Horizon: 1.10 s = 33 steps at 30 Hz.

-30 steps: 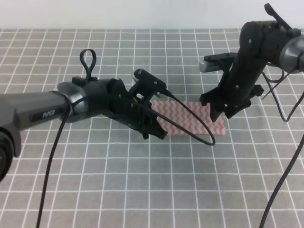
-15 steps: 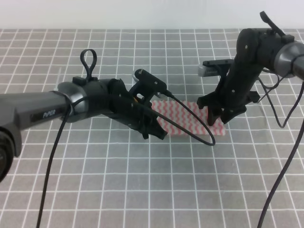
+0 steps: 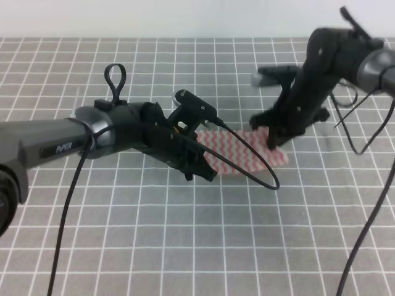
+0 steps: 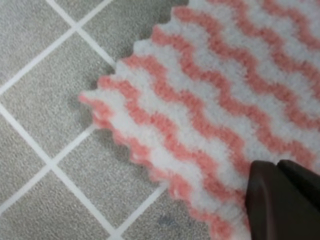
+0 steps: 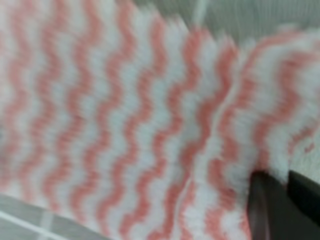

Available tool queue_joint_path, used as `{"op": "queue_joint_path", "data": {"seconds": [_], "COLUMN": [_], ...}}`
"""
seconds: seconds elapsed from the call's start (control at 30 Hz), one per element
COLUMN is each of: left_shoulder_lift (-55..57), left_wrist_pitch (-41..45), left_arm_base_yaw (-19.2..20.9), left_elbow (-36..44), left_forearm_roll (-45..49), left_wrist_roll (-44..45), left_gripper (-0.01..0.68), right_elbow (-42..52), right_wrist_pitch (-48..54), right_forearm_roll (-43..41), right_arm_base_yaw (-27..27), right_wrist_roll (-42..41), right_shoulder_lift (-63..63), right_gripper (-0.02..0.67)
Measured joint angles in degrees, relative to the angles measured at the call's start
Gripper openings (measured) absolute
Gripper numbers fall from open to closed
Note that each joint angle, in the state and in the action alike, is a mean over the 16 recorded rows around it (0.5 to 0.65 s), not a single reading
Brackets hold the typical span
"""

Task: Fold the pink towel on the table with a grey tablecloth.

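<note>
Towel fold, right end lifting toward the left

Item: pink towel point(image 3: 244, 152), wavy pink-and-white stripes, pinked edges. Location: on the table with a grey tablecloth point(image 3: 185, 246), middle of the grid, between the two arms.

Orientation: long axis runs left to right across the exterior view, roughly along the grid lines. Left end lies flat. Right end appears raised and curled inward; the right wrist view, blurred, shows a buckled ridge of cloth.

Left gripper point(image 3: 202, 171): low at the towel's left end. Left wrist view shows a dark fingertip point(image 4: 280, 200) set on the cloth near its edge, a free corner flat beside it. Clamped or merely pressing: cannot tell.

Right gripper point(image 3: 273, 140): at the right end, dark fingers point(image 5: 272, 207) against the cloth, apparently gripping the towel; the closure itself is not plainly shown.

Handling note, as judgement: step in hand is carrying the right end over to the left. To do it well, the left end should be held fixed, the lifted edge kept taut and square to the long axis, and travel kept low so that corners meet.
</note>
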Motion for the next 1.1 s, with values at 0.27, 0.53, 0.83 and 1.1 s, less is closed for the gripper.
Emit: {"op": "queue_joint_path", "data": {"seconds": [0.27,0.53,0.83,1.1], "left_shoulder_lift": [-0.2,-2.7,-11.1,-18.3], "left_wrist_pitch": [-0.5,-1.2,0.0,3.1], "left_arm_base_yaw": [0.0,0.3,1.6,2.3], "left_elbow": [0.0,0.0,0.0,0.0], "left_forearm_roll": [0.0,0.0,-0.1,-0.2], "left_wrist_roll": [0.0,-0.1,-0.3,-0.4], "left_gripper": [0.000,0.000,0.000,0.001], "right_elbow": [-1.7,-2.1,-4.4,-6.6], "right_wrist_pitch": [1.1,1.9,1.8,1.4], "right_forearm_roll": [5.8,10.6,15.1,19.6], "right_arm_base_yaw": [0.2,1.1,2.1,3.3], "right_wrist_roll": [-3.5,-6.4,-7.2,-7.0], "right_shoulder_lift": [-1.1,-1.2,-1.1,-0.6], "right_gripper": [-0.015,-0.015,-0.014,-0.015]}}
